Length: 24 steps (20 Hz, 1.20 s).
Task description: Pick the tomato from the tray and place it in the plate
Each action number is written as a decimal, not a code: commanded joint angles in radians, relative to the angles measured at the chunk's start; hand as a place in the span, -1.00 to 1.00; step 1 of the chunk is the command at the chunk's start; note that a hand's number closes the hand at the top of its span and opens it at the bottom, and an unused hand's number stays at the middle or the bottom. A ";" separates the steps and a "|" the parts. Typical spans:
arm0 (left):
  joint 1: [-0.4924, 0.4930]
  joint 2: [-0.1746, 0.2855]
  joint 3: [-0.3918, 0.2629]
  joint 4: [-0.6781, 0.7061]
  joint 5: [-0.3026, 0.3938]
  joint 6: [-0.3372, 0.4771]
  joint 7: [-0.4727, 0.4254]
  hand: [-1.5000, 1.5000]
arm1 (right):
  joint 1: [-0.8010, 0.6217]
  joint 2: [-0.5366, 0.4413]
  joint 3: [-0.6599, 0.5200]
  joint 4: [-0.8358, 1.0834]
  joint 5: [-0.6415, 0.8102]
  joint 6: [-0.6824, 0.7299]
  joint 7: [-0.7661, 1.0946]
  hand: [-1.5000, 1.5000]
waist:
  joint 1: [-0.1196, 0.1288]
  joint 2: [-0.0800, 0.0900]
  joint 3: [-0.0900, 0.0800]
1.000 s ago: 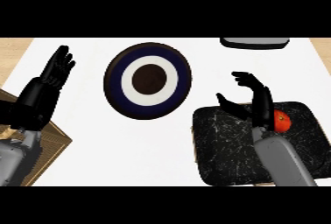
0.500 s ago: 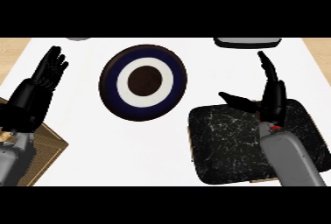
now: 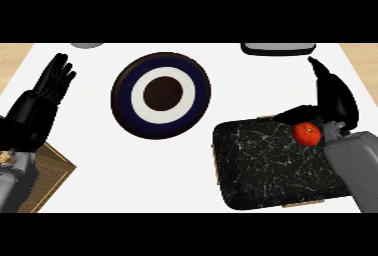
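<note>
Right robot hand [image 3: 336, 102]: fingers straight, close together, holding nothing. Tomato [image 3: 307, 134] lies just wrist-side of its thumb, on the tray [image 3: 266, 167] far-right corner.

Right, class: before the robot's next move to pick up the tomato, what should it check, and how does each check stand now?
1. Tomato on the tray: ok, near its upper right corner.
2. Right hand at the tomato: ok, right beside it.
3. Fingers curled round the tomato: not ok, they are straight and point away.
4. Palm touching the tomato: cannot tell.
5. Plate within view, left of the tray: ok.
6. Left hand out of the way: ok, resting open at the view's left.
</note>
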State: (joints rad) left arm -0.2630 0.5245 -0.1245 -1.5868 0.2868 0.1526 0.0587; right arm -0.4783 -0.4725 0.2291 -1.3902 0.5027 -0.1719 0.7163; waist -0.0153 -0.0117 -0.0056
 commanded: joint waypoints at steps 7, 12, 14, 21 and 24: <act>-0.004 -0.053 -0.012 0.029 -0.049 0.015 -0.027 0.00 | -0.078 -0.004 0.040 -0.095 -0.148 0.449 0.456 -1.00 | 0.007 0.009 0.004; -0.019 -0.034 0.008 -0.031 -0.044 -0.004 0.054 0.00 | -0.023 -0.032 0.032 -0.040 -0.119 0.446 0.413 -1.00 | 0.017 0.010 0.006; -0.035 -0.037 0.016 -0.055 -0.051 0.002 0.084 0.00 | -0.074 -0.020 0.028 -0.050 -0.107 0.468 0.480 -1.00 | 0.019 0.009 0.005; -0.006 -0.088 0.020 0.016 -0.072 -0.020 0.001 0.00 | -0.019 -0.040 0.017 0.014 -0.096 0.499 0.474 -1.00 | 0.014 0.012 0.005; -0.013 -0.072 0.045 0.002 -0.063 -0.036 0.026 0.00 | 0.035 -0.032 0.025 0.007 -0.085 0.496 0.474 -1.00 | 0.012 0.010 0.005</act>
State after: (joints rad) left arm -0.2631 0.4570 -0.0943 -1.5884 0.2263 0.1243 0.0709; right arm -0.4688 -0.5195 0.2512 -1.3814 0.4132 0.2630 1.0644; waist -0.0009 -0.0011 -0.0007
